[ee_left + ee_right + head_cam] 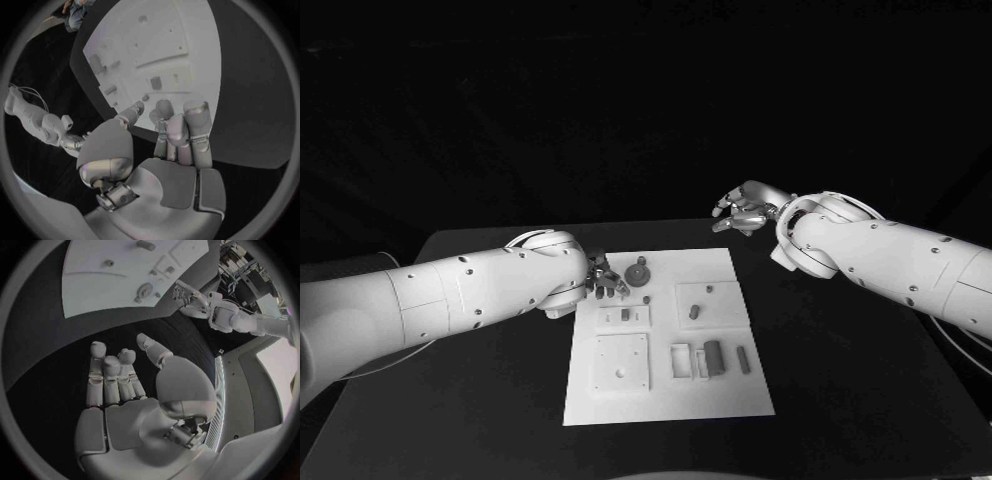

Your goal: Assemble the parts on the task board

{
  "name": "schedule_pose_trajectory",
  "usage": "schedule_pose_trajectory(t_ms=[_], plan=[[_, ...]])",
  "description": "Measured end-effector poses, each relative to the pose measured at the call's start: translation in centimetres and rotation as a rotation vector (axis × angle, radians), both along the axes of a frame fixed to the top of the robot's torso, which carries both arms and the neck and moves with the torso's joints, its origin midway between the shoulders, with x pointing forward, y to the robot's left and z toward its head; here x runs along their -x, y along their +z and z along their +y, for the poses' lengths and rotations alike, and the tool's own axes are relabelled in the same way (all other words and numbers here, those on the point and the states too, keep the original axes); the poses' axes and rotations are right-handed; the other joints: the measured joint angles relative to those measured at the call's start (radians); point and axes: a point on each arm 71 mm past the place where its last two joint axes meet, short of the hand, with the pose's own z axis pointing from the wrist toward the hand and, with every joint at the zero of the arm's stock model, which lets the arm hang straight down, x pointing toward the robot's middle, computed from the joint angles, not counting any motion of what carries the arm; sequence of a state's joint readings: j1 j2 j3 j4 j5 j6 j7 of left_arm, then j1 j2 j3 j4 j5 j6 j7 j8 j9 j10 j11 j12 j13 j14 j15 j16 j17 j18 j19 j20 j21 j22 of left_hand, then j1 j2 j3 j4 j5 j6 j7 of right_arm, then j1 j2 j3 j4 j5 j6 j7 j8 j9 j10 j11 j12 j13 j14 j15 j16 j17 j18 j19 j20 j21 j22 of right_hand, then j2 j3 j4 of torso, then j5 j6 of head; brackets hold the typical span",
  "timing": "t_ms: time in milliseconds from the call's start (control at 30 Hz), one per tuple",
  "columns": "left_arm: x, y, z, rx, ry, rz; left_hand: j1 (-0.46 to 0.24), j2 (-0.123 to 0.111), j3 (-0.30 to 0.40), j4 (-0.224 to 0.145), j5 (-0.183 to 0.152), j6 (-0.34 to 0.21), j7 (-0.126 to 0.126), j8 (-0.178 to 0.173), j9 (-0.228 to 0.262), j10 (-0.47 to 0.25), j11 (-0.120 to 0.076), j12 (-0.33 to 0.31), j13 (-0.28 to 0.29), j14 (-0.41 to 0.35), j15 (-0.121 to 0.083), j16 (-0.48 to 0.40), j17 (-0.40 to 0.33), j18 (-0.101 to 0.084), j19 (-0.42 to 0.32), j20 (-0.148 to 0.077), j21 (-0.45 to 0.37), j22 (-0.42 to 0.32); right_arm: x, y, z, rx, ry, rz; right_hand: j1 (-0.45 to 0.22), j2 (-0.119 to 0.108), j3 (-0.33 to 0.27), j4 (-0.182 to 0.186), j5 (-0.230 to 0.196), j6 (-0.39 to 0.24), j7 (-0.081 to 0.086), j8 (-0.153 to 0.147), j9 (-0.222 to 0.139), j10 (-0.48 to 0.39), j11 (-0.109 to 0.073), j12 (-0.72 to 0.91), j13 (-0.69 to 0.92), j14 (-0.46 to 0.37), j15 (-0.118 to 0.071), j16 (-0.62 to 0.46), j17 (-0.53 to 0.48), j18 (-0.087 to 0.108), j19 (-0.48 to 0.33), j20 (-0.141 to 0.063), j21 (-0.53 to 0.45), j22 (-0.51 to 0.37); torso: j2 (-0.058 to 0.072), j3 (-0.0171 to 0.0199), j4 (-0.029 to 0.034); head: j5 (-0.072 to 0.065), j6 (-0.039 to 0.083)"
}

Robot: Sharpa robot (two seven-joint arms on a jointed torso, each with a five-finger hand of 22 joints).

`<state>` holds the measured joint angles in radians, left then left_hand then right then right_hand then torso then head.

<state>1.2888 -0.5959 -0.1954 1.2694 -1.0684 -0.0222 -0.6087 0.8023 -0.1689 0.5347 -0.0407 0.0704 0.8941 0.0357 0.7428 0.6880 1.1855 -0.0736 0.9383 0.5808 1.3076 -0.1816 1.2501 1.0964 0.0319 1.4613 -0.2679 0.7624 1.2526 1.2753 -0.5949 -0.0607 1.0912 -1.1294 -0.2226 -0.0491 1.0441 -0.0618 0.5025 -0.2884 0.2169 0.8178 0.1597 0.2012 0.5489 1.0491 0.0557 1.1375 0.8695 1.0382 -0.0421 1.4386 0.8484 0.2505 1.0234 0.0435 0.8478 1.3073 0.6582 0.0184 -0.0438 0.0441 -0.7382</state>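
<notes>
Left of centre in the head view, your left hand (600,281) sits at the upper left corner of the task board (733,400), fingers close together and extended, nothing in them as far as the left wrist view shows, fingertips (195,111) already over the board. Just right of it lies the round gear-like part (639,272), near the hand but, from the head view, apart from it. I'd judge the small part by the fingertips is the step in hand: come at it from above, spread the fingers before contact, and don't shove it sideways off the board. Moving right, a small part sits in the upper middle recess (626,315), a peg-shaped part (694,312) lies on the raised square block, and lower centre a darker bar part (713,354) stands beside the slotted holders, with a smaller piece (743,359) to its right. Bottom left of the board is a bare square plate (622,362). Upper right of the frame, your right hand (744,211) hangs over the black table (848,400) beyond the board's far edge, fingers loosely curled, holding nothing in the right wrist view. Keep it parked there, clear of the left arm's path.
</notes>
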Motion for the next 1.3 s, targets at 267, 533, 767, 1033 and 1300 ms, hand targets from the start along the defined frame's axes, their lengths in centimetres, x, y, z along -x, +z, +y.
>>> schedule_pose_trajectory(t_ms=[267,533,767,1033,1300], plan=[[-1.9,2.6,2.3,0.007,0.068,-0.048,0.043,0.072,-0.004,-0.048,0.097,-0.026,0.012,-0.031,-0.023,-0.022,0.014,0.0,-0.014,-0.014,0.014,-0.02,-0.013,0.0,-0.005,0.005,-0.012,-0.001,-0.1,0.0,-0.2,0.002,-0.005,0.0,0.0,0.0,0.003,0.003,0.0,0.0,0.0,0.0,0.0,0.0,0.0,0.0,-0.001,0.0,0.0,0.0,0.0,0.0,0.0,0.0,0.0,0.0,0.0,0.0,0.0002,0.0,0.012],[-4.3,2.7,3.9,0.002,0.148,-0.077,0.024,0.068,-0.021,-0.048,0.088,-0.047,0.026,-0.055,-0.041,-0.043,0.026,-0.008,-0.022,-0.025,0.025,-0.031,-0.025,0.0,-0.02,0.012,-0.026,-0.007,-0.1,0.0,-0.1,0.003,-0.003,0.0,0.0,0.0,0.003,0.003,0.0,0.0,0.0,0.0,0.0,0.0,0.0,0.0,-0.001,0.001,0.002,0.0,0.0,0.0,0.0,0.0,0.0,0.0,0.001,0.0,0.0005,0.001,0.02],[-5.9,2.8,3.5,0.002,0.17,-0.103,0.021,0.064,-0.028,-0.048,0.087,-0.079,0.042,-0.101,-0.064,-0.059,0.041,-0.017,-0.031,-0.033,0.033,-0.035,-0.029,-0.001,-0.028,0.019,-0.031,-0.009,-0.1,0.0,0.0,0.003,-0.002,0.0,0.005,0.005,0.006,0.0,0.005,0.0,0.0,0.0,-0.001,0.0,0.0,0.0,-0.001,0.001,0.002,0.0,0.0,0.0,0.0,0.0,0.0,0.0,0.002,-0.0013,-0.0009,0.002,0.027],[-6.9,2.5,4.3,-0.009,0.2,-0.118,0.021,0.064,-0.035,-0.056,0.087,-0.091,0.048,-0.137,-0.081,-0.064,0.047,-0.021,-0.035,-0.034,0.041,-0.035,-0.03,-0.001,-0.028,0.022,-0.031,-0.009,0.0,0.0,0.1,0.002,0.0,0.001,0.005,0.005,0.006,0.0,0.005,0.0,0.0,0.0,-0.001,0.0,0.0,0.0,-0.001,0.001,0.002,0.0,-0.001,0.0,0.0,0.0,0.0,0.0,0.004,-0.0012,-0.002,0.004,0.028],[-7.2,1.9,3.8,-0.015,0.194,-0.119,0.015,0.048,-0.041,-0.063,0.078,-0.115,0.062,-0.187,-0.1,-0.071,0.054,-0.021,-0.037,-0.037,0.052,-0.035,-0.031,-0.001,-0.027,0.038,-0.035,-0.009,0.0,0.0,0.3,0.002,0.003,0.0,0.001,0.009,0.006,0.0,0.009,0.0,0.0,0.0,-0.001,0.0,0.0,0.0,-0.001,0.001,0.002,0.0,-0.001,0.0,0.0,0.0,0.0,0.0,0.004,-0.0003,-0.0019,0.0,0.026]])
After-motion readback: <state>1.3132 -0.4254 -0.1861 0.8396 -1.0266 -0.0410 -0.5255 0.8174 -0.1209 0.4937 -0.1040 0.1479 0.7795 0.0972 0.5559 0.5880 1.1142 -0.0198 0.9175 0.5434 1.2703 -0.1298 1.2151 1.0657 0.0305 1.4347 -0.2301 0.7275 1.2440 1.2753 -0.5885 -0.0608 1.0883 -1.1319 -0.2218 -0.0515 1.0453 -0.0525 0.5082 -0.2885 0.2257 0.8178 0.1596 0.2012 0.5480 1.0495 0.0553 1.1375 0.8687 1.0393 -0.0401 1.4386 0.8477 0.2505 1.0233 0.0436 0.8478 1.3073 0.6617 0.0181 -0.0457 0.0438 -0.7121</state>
